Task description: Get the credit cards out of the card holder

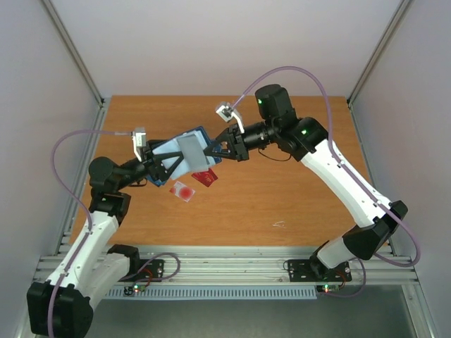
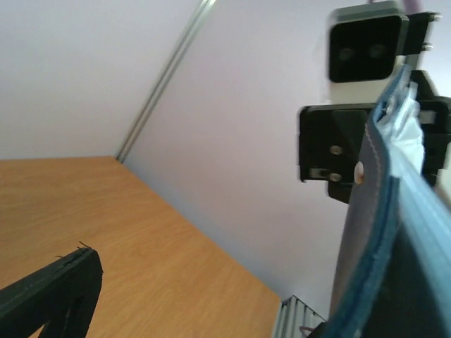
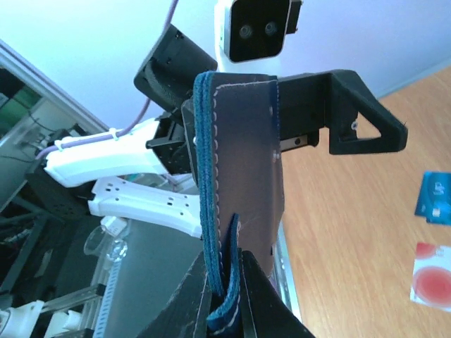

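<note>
The dark navy card holder (image 1: 184, 151) hangs above the table between both grippers, with a pale grey panel showing on its upper face. My right gripper (image 1: 215, 149) is shut on its blue-stitched edge (image 3: 229, 267). My left gripper (image 1: 168, 166) stands open around the holder's other end. The holder (image 2: 384, 225) lies against one side of it, and the other finger (image 2: 49, 296) is far off. On the table below lie a pale credit card with a red circle (image 1: 184, 190) (image 3: 431, 282), a red card (image 1: 206, 177) and a teal-blue card (image 3: 434, 197).
The wooden table (image 1: 282, 190) is bounded by grey walls and an aluminium frame rail (image 1: 232, 271) at the near edge. A small white scrap (image 1: 279, 224) lies on the wood right of centre. The right arm's cable (image 1: 282, 70) loops over the far side.
</note>
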Robot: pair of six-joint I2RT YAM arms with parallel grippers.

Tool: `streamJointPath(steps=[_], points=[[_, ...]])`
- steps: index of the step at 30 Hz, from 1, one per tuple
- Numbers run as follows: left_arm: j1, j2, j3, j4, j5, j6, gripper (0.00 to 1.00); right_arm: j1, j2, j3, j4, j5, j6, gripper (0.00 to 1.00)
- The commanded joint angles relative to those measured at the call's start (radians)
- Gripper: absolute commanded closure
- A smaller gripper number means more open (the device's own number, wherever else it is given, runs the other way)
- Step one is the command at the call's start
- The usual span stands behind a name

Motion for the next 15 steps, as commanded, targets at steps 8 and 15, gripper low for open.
streamJointPath(steps=[8, 15], points=[[-0.024, -0.035, 0.083, 0.061, 0.075, -0.023, 1.00, -0.019, 0.002, 0.003, 0.082, -0.005, -0.022, 0.96], [-0.070, -0.019, 0.129, 0.041, 0.114, 0.056, 1.00, 0.092, 0.030, 0.024, 0.000, 0.423, -0.127, 0.79]])
